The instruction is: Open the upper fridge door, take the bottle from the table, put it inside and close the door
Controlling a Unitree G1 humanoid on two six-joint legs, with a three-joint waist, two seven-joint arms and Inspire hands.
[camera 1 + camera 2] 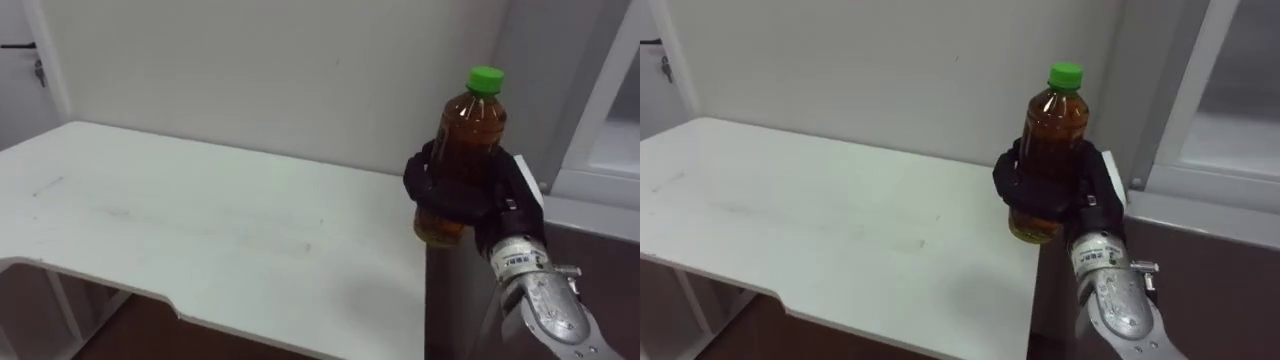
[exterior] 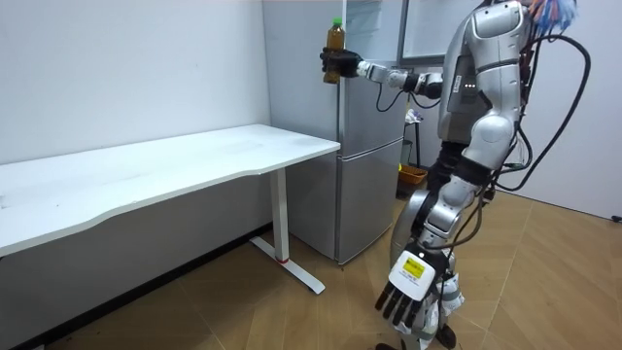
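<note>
The right hand [image 1: 458, 196] grips the lower half of the bottle [image 1: 474, 125] and holds it upright, lifted above the table [image 1: 200, 230], probably to carry it level to the fridge [image 2: 369, 194] beside the hand, while the left hand [image 2: 406, 297] hangs relaxed.

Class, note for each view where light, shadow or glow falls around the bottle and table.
Left eye view: light glows amber through the bottle held in the right robot hand; a faint shadow lies on the white table near it. Room view: the wall under the table lies in darker shadow.
</note>
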